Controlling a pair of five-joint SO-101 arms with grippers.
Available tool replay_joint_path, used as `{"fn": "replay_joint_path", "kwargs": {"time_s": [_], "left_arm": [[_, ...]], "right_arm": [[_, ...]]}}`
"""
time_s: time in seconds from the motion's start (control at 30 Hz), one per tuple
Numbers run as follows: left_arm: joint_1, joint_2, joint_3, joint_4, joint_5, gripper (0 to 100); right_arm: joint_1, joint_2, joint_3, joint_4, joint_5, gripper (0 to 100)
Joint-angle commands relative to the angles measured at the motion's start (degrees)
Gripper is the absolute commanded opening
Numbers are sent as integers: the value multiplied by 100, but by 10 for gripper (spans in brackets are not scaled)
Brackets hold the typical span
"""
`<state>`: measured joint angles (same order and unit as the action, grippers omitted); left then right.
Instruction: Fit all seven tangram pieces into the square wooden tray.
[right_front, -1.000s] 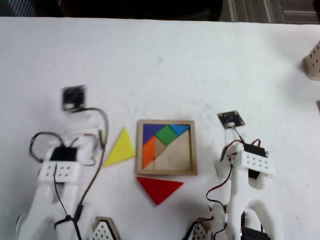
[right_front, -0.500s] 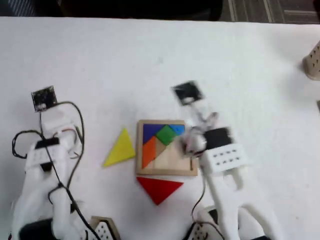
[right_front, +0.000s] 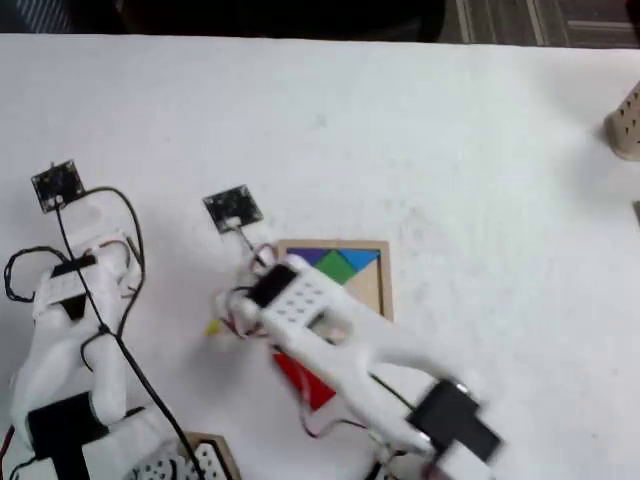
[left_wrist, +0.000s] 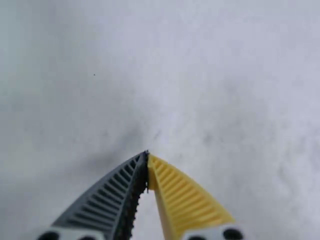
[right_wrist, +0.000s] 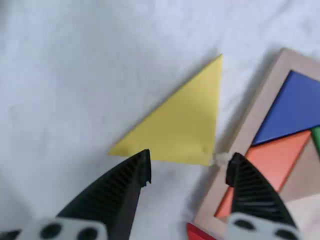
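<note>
My right claw (right_wrist: 190, 160) hangs wide over the yellow triangle (right_wrist: 182, 122), left of the tray (right_wrist: 252, 119); it looks thin, stiff, probably light and slick, so I'd pinch opposite edges.

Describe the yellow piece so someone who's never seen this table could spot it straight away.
Start at the square wooden tray on the white table. Just outside its rim, beside the blue piece and the orange piece, lies a flat yellow triangle. It is the only yellow piece, and the right gripper hangs open over it.
</note>
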<state>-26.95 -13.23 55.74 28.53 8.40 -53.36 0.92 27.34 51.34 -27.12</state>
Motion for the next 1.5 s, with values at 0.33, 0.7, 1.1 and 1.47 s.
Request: {"fn": "replay_joint_path", "kwargs": {"time_s": [0.33,0.7,1.1,1.47], "left_arm": [[-66,57,-352,-229,18,24],[-57,66,-352,-229,9,24],[-48,66,-352,-229,9,24],[-48,66,-352,-229,9,24]], "right_arm": [[-189,1991,-2734,1068,-2198,342],[-57,2809,-3191,1200,-2251,343],[-48,2905,-3490,1596,-2259,341],[-479,2905,-4457,2413,-2215,340]]}}
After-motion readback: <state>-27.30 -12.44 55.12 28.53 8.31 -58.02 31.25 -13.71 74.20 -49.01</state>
